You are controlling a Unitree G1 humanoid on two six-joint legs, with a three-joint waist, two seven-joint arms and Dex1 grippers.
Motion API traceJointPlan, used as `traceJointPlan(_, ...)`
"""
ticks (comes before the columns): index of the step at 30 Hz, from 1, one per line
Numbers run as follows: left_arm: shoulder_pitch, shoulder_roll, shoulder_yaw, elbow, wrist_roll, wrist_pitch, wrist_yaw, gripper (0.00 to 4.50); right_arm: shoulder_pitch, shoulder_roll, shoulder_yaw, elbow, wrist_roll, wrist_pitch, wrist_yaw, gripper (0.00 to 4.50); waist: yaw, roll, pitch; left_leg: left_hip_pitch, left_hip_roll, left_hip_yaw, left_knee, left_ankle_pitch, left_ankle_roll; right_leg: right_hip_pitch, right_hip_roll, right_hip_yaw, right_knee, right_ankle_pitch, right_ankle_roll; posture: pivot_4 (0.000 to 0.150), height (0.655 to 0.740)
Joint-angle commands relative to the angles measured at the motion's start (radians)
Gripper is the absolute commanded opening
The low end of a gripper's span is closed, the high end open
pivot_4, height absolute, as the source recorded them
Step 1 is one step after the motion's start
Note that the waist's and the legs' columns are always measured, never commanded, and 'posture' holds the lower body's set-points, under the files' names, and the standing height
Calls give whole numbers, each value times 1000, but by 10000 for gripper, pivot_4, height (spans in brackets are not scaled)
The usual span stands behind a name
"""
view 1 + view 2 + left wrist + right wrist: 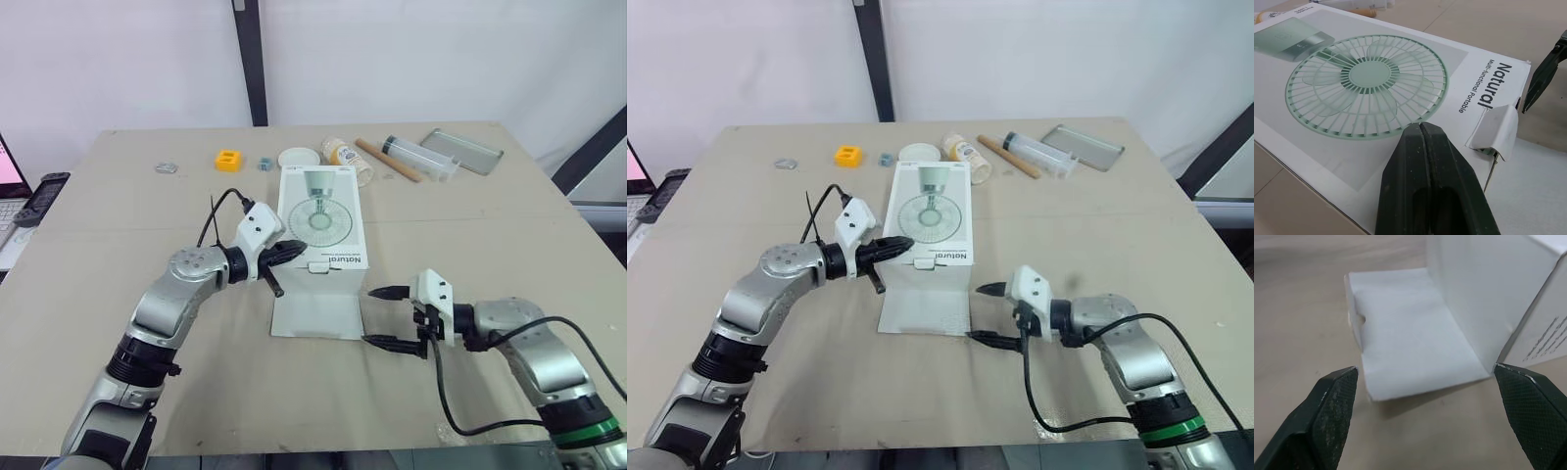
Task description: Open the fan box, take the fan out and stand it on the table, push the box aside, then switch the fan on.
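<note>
A white fan box (323, 220), printed with a pale green fan and "Natural", is being shown lying flat at the centre of the worktop (127, 206), its flap (315, 311) folded out on the near side. The left end effector (297, 250), fingers together, is being held over the box's near edge. The right end effector (368, 315), fingers apart, is being held just right of the flap. The box's contents are being hidden by its walls.

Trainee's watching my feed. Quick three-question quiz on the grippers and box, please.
1. True or false: the left gripper is shut, over the printed top of the fan box.
2. The right gripper is: A open, beside the flap; B shut on the flap; C shut, empty.
3. Fill in: the box's near end is ___ (open/closed).
Key: 1 true; 2 A; 3 open.
</note>
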Motion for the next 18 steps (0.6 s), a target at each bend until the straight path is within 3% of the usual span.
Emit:
traceJointPlan(1, 15, 1, -11, 22, 21, 22, 11, 482, -20, 11, -17, -5, 3, -7, -15, 45000, 0, 0, 0, 0, 0, 0, 0, 0, 0, 0, 0, 0, 0, 0, 0, 1500, 7400)
traceJointPlan(18, 21, 4, -11, 9, 17, 28, 17, 482, -43, 42, -4, -16, -5, 16, -25, 45000, 0, 0, 0, 0, 0, 0, 0, 0, 0, 0, 0, 0, 0, 0, 0, 1500, 7400)
